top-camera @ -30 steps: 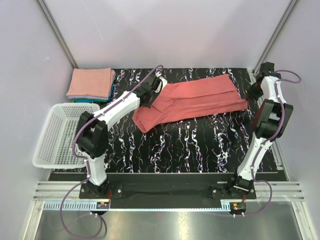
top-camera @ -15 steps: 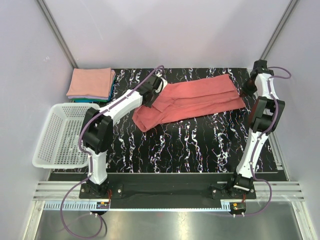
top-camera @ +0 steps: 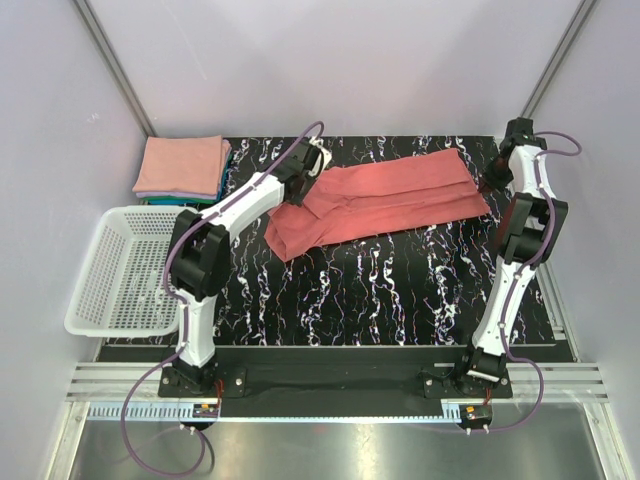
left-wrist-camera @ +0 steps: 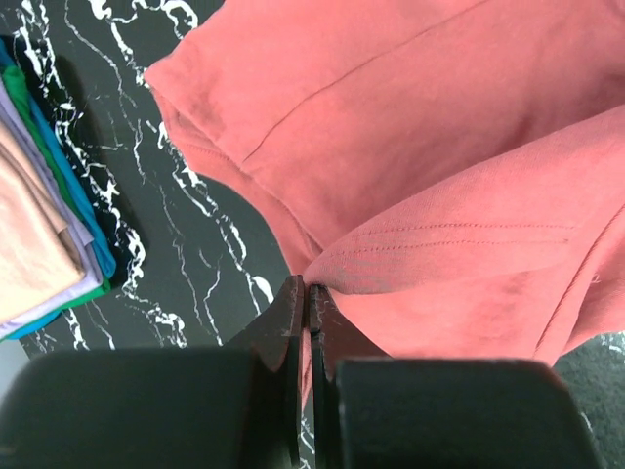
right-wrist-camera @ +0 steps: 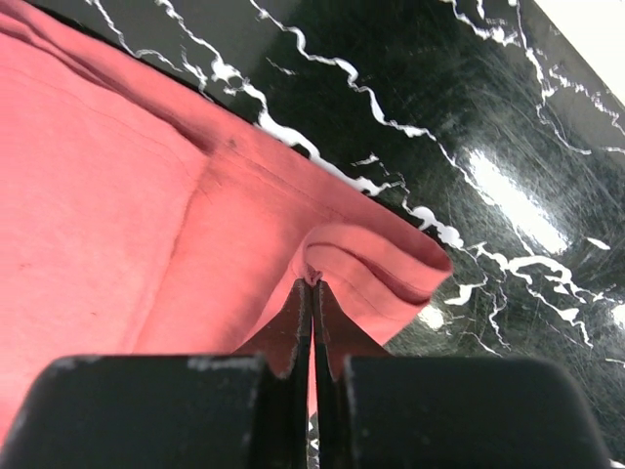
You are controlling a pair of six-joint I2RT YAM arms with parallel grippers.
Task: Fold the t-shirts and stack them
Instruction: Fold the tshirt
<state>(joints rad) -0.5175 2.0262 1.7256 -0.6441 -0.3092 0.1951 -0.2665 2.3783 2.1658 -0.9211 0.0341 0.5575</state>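
Your left tool point(left-wrist-camera: 308, 289) is pinched shut on a thin fold at the left end of the coral-red t-shirt point(top-camera: 390, 198). Your right tool point(right-wrist-camera: 312, 284) is shut just as tightly on a small loop of hem at the shirt's right end. The shirt lies as a long band across the far half of the worktop point(top-camera: 380, 290), slanting from the near left up to the far right.

Compared with a second ago, your right arm has folded up more steeply over the far right corner. The shirt's right tip has drawn in a little from the worktop's edge. Your left arm has bent further at the elbow, and its tool point(top-camera: 302, 186) sits slightly farther back at the shirt's left end.

The stack of folded t-shirts point(top-camera: 182, 167), salmon on top with teal showing below, has not moved from the far left corner. It sits just behind the white basket point(top-camera: 100, 290).
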